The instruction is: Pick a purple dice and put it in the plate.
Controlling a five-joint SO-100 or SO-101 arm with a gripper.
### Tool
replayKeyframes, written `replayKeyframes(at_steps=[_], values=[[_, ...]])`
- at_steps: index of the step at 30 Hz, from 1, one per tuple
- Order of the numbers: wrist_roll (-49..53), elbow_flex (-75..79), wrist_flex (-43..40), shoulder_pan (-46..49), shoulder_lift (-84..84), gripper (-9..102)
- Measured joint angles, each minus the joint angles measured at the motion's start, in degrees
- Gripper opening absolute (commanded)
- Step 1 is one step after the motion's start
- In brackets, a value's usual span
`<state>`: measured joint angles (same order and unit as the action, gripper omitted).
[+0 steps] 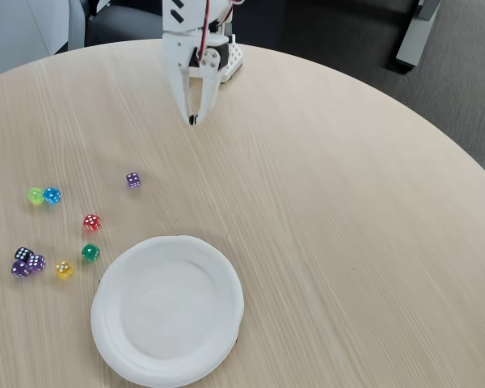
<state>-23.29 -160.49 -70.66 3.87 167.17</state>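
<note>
A small purple dice (133, 180) lies alone on the wooden table, left of centre. Two more purple dice (35, 262) (19, 269) sit in a cluster at the far left, beside a near-black die (23, 254). The white plate (168, 310) rests at the front, bare inside. My white gripper (193, 119) hangs at the back of the table, pointing down, fingertips together with nothing between them. It is well behind and to the right of the lone purple dice.
Other dice lie at the left: a lime one (35, 196), blue (52, 195), red (91, 222), green (90, 252) and yellow (64, 269). The round table's edge curves along the right, with dark floor beyond.
</note>
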Motion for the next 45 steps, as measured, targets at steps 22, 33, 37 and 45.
replayKeyframes(at_steps=[22,33,37,45], values=[[-14.2,33.7,11.4,0.6,-54.8,2],[-8.3,33.7,23.6,11.3,-62.1,3],[-6.9,33.7,24.0,14.8,-63.6,3],[-6.0,33.7,24.0,21.0,-63.7,6]])
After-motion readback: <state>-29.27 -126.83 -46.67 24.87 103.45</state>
